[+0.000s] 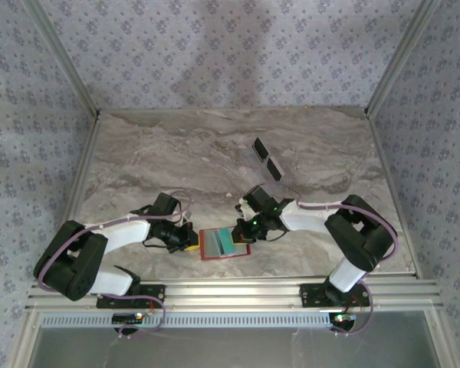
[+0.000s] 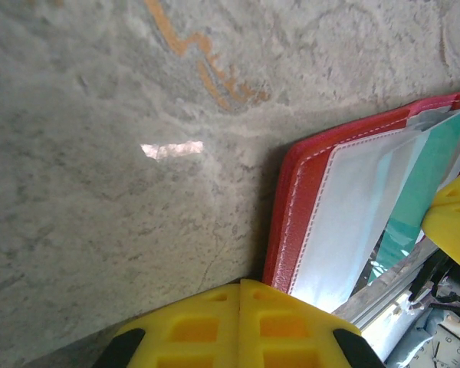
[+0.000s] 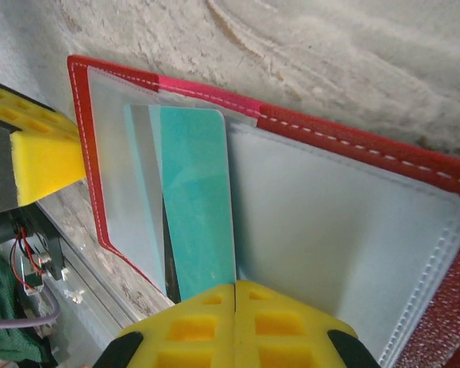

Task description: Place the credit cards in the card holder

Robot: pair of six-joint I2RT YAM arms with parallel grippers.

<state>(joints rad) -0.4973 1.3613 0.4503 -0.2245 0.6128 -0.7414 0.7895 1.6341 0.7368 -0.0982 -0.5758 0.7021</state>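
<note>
Sitting at the nine o'clock edge of the open, flat, rectangular red card holder [image 3: 353, 138], my left claw [image 2: 239, 307] has its yellow pads pressed together. My right claw [image 3: 235, 307], pads together too, meets the thin teal-blue credit card [image 3: 195, 199] on the holder's pale inner face; whether it nips the card I cannot tell. Two dark rectangular cards [image 1: 274, 169] lie close together at one o'clock on the grey marble table [image 1: 138, 169].

Grey-beige marbled tabletop [image 1: 176, 153], an orange vein [image 2: 207, 65] and a small glare patch [image 2: 172, 149] on it. Walls [image 1: 215, 54] on three sides, pale floral wallpaper. Slanted metal posts [image 1: 61, 57] at corners. Ribbed aluminium rail [image 1: 238, 291] along near edge.
</note>
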